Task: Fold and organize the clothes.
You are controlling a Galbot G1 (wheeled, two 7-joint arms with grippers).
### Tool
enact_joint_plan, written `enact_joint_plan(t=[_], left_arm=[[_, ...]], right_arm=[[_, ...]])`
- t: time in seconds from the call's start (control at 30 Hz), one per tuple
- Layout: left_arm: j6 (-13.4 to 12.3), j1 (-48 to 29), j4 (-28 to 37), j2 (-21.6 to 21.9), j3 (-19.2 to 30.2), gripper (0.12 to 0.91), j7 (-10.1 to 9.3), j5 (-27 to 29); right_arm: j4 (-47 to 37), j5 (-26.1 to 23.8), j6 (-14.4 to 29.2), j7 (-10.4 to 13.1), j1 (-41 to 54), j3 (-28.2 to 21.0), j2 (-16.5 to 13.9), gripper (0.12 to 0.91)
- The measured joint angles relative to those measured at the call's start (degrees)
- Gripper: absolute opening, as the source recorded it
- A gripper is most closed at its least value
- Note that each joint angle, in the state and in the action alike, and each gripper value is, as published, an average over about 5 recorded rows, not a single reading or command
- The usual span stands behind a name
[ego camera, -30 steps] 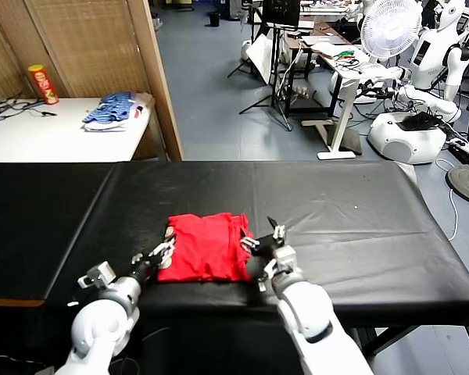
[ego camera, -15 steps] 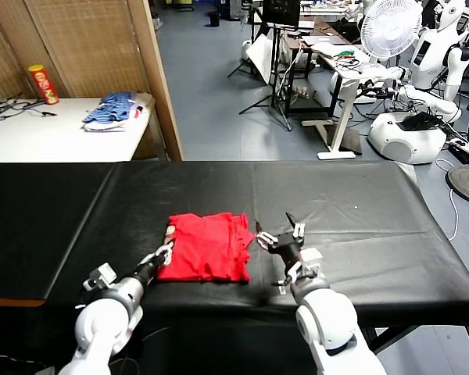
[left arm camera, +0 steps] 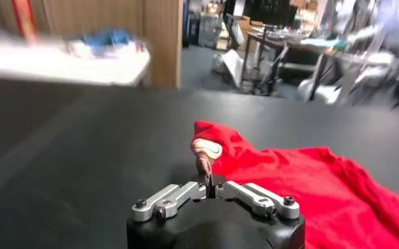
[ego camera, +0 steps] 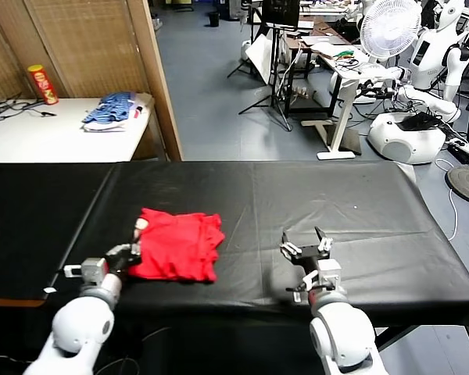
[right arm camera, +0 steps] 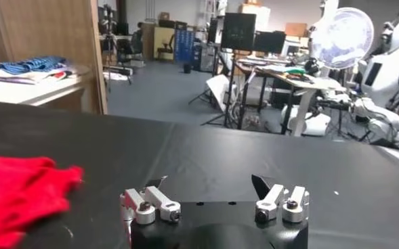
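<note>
Since it is soft cloth: expect your red T-shirt [ego camera: 174, 246] to sag and slide.
Place: lower left of centre, on the black table [ego camera: 359, 203].
Left gripper [ego camera: 123, 255]: clenched on its edge.
Right gripper [ego camera: 306, 245]: released, apart.
Hold: pinch doubled edges.

T-shirt [ego camera: 174, 246]: soft red cloth, matt, rumpled into folds.
Counter [ego camera: 359, 211]: black sheet cover, smooth, faint sheen, a few creases.
Left gripper [left arm camera: 210, 183]: brushed silver metal links on a black matt body.
Right gripper [right arm camera: 213, 185]: same metal links, black tips.
Side table [ego camera: 55, 141]: white, smooth top.
</note>
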Motion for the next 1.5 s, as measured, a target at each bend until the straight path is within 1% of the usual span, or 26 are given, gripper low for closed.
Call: enact_joint_plan(t=[0.13,0.3,0.37,0.43,0.5,0.57,0.67,0.8,0.87,0.93,1.0,1.03,1.1,1.13,1.2,1.23,1.27,1.33,1.37,1.4,1.47,1.5], left_arm=[[-1.4,1.4,-0.9,5.4,-2.0,0.146,1.13,9.7],[-2.4,3.7,-3.2,11.5,-6.0,0.146,1.48,22.6],[-2.4,4.6,-4.6,13.1,-7.5,0.146,1.51,26.2],[-1.9,5.6,-6.2,13.9,-8.2,0.146,1.55,27.3],[-1.0,6.6,-8.1,13.9,-8.0,0.146,1.57,26.1],[-0.2,7.2,-9.7,13.1,-6.9,0.146,1.57,23.2],[0.5,7.0,-10.9,10.6,-3.5,0.146,1.28,16.3],[0.8,5.5,-10.1,5.9,2.9,0.146,0.15,6.6],[1.0,4.5,-9.4,3.7,5.8,0.146,-0.56,2.7],[1.1,3.5,-8.7,1.7,8.2,0.146,-0.85,-0.1],[0.6,2.6,-8.3,0.3,9.9,0.146,-0.4,-1.5],[0.3,2.3,-8.1,-0.2,10.5,0.154,0.18,-1.5],[-0.8,2.1,-8.1,-0.6,11.4,0.203,2.0,-0.6],[-1.6,2.2,-8.1,-0.7,11.6,0.245,3.07,-0.1],[-3.9,2.5,-8.4,-0.5,12.0,0.353,5.5,0.7],[-5.4,2.7,-8.6,-0.3,12.0,0.404,6.65,0.8],[-7.0,3.0,-8.8,0.0,11.9,0.471,7.77,0.7],[-10.1,3.4,-9.6,0.6,11.6,0.571,9.48,0.1],[-11.3,3.5,-10.0,1.0,11.3,0.635,9.96,-0.1],[-12.3,3.6,-10.4,1.3,11.0,0.683,10.21,-0.4],[-13.4,3.8,-11.3,1.8,10.2,0.756,10.31,-0.5],[-13.7,3.9,-11.7,2.1,9.8,0.777,10.28,-0.5]], right_arm=[[-0.1,0.0,0.0,0.3,-0.5,0.0,0.5,0.798],[-0.3,0.1,0.0,0.3,-0.3,-0.3,0.9,0.798],[-0.4,0.1,0.0,0.3,-0.3,-0.5,1.0,0.798],[-0.5,0.0,0.0,0.2,-0.4,-0.7,1.2,0.798],[-0.4,0.0,0.0,0.1,-0.7,-0.9,1.2,0.798],[-0.3,0.0,-0.1,0.1,-0.9,-0.9,1.1,0.798],[0.0,0.0,-0.2,-0.1,-1.3,-0.7,0.8,0.798],[0.5,0.2,-0.4,-0.8,-1.9,-0.7,0.1,0.798],[0.5,0.8,-0.4,-1.5,-2.0,-0.8,-0.3,0.798],[0.4,1.8,-0.3,-2.3,-1.9,-1.2,-0.8,0.798],[0.1,2.9,-0.3,-3.7,-1.6,-1.8,-1.3,0.798],[-0.2,3.5,-0.5,-4.7,-1.4,-2.2,-1.6,0.798],[-0.8,4.9,-1.2,-6.4,-0.9,-3.1,-2.2,0.798],[-1.2,5.8,-1.7,-7.1,-0.5,-3.6,-2.4,0.798],[-2.0,8.3,-2.6,-7.6,0.3,-4.7,-2.8,0.798],[-2.5,9.9,-3.0,-7.5,0.8,-5.3,-2.9,0.798],[-3.0,11.5,-3.5,-7.2,1.4,-5.8,-2.9,0.798],[-4.3,15.3,-4.2,-6.2,2.8,-6.9,-2.8,0.798],[-5.0,17.3,-4.4,-5.6,3.7,-7.5,-2.6,0.798],[-5.9,19.3,-4.5,-5.0,4.6,-8.2,-2.3,0.798],[-8.1,23.4,-4.5,-3.6,6.7,-9.6,-1.4,0.798],[-9.4,25.3,-4.5,-2.9,8.0,-10.4,-0.8,0.798]])
